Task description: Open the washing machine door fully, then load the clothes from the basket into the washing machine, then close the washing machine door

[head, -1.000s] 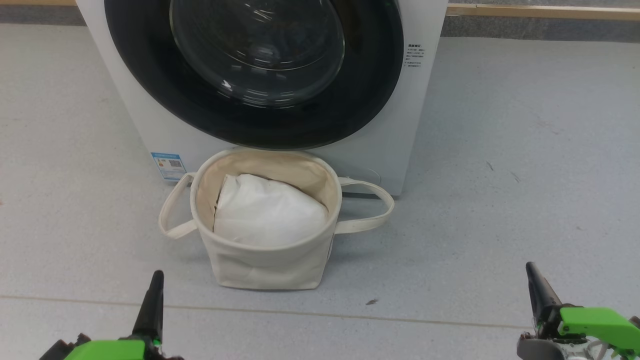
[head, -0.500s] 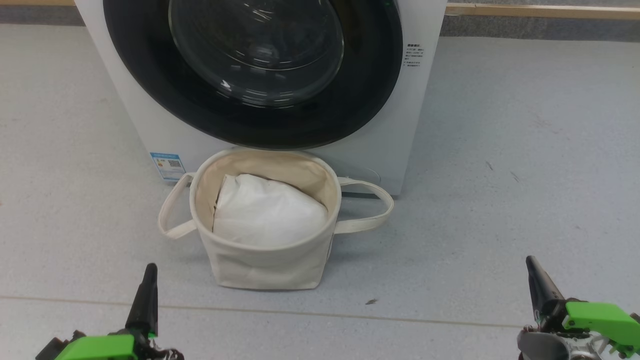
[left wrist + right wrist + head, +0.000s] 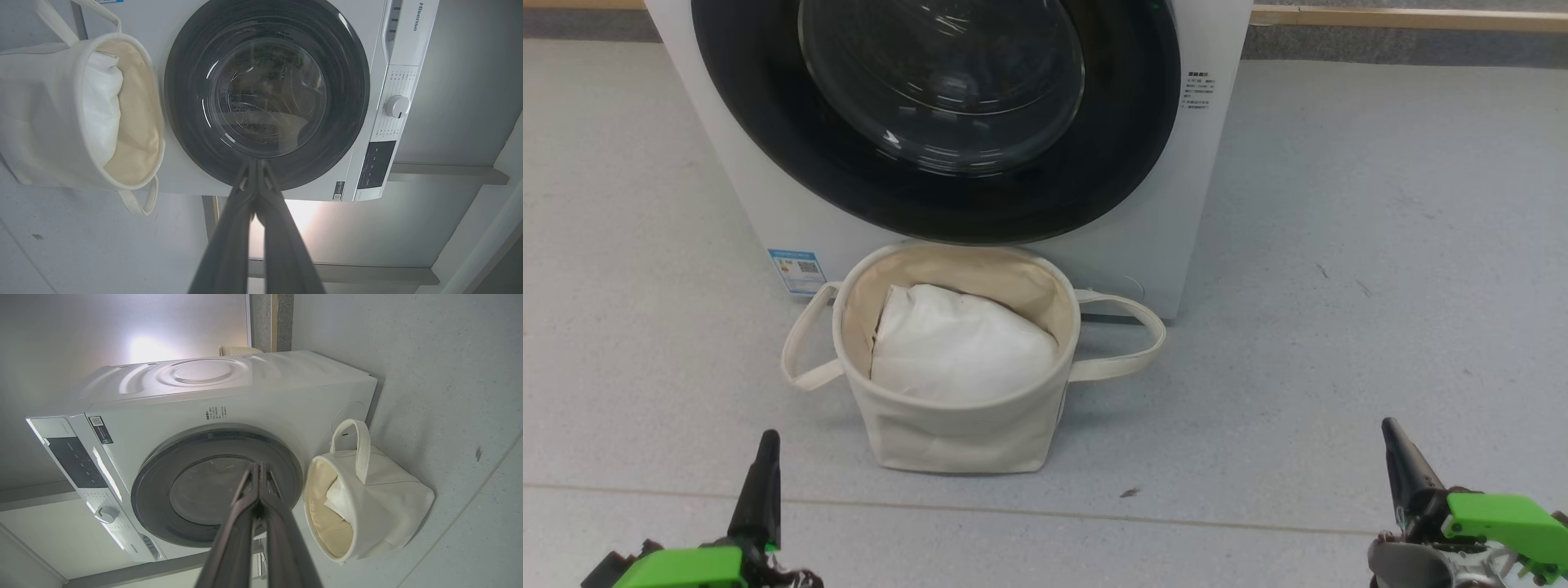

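Washing machine door (image 3: 939, 106) is shut at 12 o'clock, basket (image 3: 956, 433) sat just below, only white cloth (image 3: 964, 347) seen inside. Left gripper (image 3: 766, 449) and right gripper (image 3: 1392, 437) are pinched together; they're best parted before the rim gets hooked.

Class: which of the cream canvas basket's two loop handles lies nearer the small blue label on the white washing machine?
The handle on the robot's left, below that blue label; the other handle loops out to the right.
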Available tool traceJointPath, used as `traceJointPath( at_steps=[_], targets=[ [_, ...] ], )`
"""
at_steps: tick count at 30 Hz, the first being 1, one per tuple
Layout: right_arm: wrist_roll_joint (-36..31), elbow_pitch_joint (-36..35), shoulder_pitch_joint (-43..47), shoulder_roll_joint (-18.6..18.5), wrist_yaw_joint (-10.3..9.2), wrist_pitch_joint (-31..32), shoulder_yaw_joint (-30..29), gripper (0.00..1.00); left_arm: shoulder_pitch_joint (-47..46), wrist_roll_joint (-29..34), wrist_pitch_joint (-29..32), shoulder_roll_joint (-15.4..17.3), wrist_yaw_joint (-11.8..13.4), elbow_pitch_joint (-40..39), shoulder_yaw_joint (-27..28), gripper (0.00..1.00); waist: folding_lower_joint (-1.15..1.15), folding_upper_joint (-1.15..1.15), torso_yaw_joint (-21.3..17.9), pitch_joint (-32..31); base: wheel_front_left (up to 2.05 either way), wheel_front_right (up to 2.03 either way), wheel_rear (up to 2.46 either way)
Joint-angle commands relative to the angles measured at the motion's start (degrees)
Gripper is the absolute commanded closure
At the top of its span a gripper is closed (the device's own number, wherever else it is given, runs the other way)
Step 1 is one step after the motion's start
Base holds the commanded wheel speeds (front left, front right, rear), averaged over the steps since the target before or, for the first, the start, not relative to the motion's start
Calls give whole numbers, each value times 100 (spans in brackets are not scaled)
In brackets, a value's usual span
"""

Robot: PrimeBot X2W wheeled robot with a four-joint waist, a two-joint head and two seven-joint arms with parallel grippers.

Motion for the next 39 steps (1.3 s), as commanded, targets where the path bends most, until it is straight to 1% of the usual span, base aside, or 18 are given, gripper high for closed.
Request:
traceJointPath(
  at_steps=[1, 39],
  targets=[
    [12, -182, -259, -85, 0, 44, 95, 100, -244, -17, 49, 79, -40, -213, 204, 100, 0, 0, 0, 0, 0, 0, 0],
    [-22, -180, -263, -57, 0, 76, 55, 100, -244, -17, 50, 78, -40, -214, 205, 100, 0, 0, 0, 0, 0, 0, 0]
  ],
)
